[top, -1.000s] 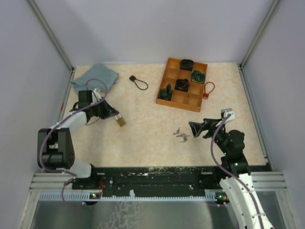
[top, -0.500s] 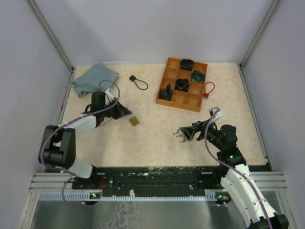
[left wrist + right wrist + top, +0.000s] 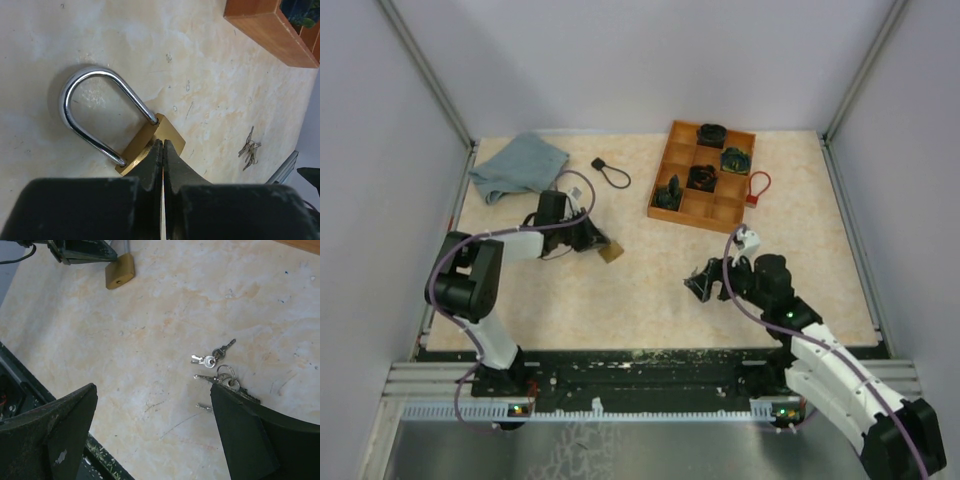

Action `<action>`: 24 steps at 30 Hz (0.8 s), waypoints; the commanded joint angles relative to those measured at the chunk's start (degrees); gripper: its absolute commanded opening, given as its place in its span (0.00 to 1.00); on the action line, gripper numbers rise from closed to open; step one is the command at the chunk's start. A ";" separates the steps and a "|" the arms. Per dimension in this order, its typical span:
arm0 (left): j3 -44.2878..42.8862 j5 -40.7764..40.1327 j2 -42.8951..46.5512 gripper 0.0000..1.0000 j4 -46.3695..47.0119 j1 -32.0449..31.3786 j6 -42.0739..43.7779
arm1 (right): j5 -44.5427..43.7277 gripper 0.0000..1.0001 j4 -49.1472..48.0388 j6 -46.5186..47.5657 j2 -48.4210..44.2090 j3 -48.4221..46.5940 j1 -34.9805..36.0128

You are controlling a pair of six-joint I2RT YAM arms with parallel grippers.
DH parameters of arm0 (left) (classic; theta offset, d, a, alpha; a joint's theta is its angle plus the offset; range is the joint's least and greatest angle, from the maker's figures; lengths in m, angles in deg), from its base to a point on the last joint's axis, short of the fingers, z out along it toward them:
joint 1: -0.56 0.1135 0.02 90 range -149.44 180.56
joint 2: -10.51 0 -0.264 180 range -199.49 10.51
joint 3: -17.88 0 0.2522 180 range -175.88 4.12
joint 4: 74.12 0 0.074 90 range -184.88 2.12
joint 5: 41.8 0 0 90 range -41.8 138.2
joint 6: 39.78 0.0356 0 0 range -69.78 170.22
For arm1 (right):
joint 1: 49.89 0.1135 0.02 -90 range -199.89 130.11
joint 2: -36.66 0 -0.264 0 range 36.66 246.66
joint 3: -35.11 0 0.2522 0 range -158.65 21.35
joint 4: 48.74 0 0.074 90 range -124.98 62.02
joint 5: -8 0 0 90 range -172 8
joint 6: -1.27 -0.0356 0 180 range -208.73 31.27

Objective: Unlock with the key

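A brass padlock (image 3: pixel 611 252) with a closed silver shackle (image 3: pixel 90 80) lies flat on the table left of centre. My left gripper (image 3: pixel 163 142) is shut, its tips resting against the brass body (image 3: pixel 170 131), with nothing held between them. A bunch of small silver keys (image 3: pixel 220 371) lies on the table to the right. My right gripper (image 3: pixel 152 387) hangs wide open well above the table, its right finger (image 3: pixel 250 435) at the edge of the keys and covering part of them. In the top view the right gripper (image 3: pixel 705 283) hides the keys.
A wooden compartment tray (image 3: pixel 692 221) with dark items stands at the back right, a red loop tag (image 3: pixel 757 187) beside it. A grey cloth (image 3: pixel 518 165) lies at the back left, a black loop lock (image 3: pixel 610 172) near it.
The left gripper slid right across the table, pushing the padlock with it. The right arm swung left and down, bringing its open gripper over the keys.
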 commanded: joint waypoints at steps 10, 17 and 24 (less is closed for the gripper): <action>1.23 0.71 5.12 0.24 3.16 -1.63 0.68 | -9.38 0.88 12.82 3.99 10.37 -13.19 1.50; 7.08 -0.06 16.66 0.52 3.87 -1.83 2.87 | -14.96 0.77 18.70 6.29 22.11 -19.74 4.75; 16.54 -3.01 27.28 0.65 5.28 -1.83 3.30 | -17.97 0.68 19.97 7.40 27.01 -22.70 5.18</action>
